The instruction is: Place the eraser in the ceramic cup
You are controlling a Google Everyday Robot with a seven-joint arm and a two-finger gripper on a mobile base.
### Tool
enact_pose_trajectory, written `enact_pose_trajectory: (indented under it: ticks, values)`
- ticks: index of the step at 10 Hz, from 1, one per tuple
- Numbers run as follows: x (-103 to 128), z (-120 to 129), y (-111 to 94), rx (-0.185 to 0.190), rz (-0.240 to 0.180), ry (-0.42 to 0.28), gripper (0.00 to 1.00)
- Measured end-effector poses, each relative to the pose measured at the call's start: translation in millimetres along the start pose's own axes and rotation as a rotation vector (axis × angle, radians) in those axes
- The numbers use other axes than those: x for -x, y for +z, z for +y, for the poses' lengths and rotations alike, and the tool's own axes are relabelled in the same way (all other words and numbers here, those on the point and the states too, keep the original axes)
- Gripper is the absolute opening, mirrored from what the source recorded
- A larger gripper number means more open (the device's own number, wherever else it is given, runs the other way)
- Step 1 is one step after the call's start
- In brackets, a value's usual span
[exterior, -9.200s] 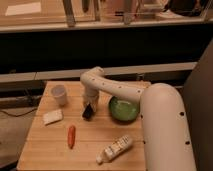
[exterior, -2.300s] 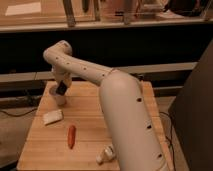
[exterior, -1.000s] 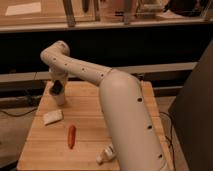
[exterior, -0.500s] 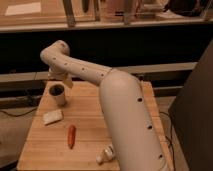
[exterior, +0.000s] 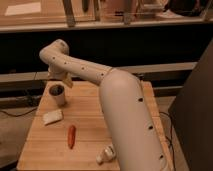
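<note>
The off-white ceramic cup [exterior: 57, 95] stands upright at the table's back left. Its mouth looks dark, and a dark shape that may be the black eraser [exterior: 56, 90] fills it; I cannot make out the eraser's outline. My gripper [exterior: 62, 78] hangs just above the cup and slightly to its right, apart from the rim. The white arm [exterior: 120, 105] runs from the lower right across the table up to it.
A pale flat block [exterior: 52, 116] lies in front of the cup. An orange carrot [exterior: 71, 136] lies nearer the front. A white tube [exterior: 105, 154] sticks out from under the arm at the front edge. The arm hides the table's right half.
The gripper was already above the cup one second ago and has barely moved since. The cup now shows uncovered with a dark mouth.
</note>
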Motion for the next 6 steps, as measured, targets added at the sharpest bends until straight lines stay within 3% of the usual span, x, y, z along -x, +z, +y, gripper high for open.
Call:
enact_pose_trajectory:
  ticks: [6]
  values:
    - [2.2,-0.2,-4.4,0.002,0.000,0.004,0.80]
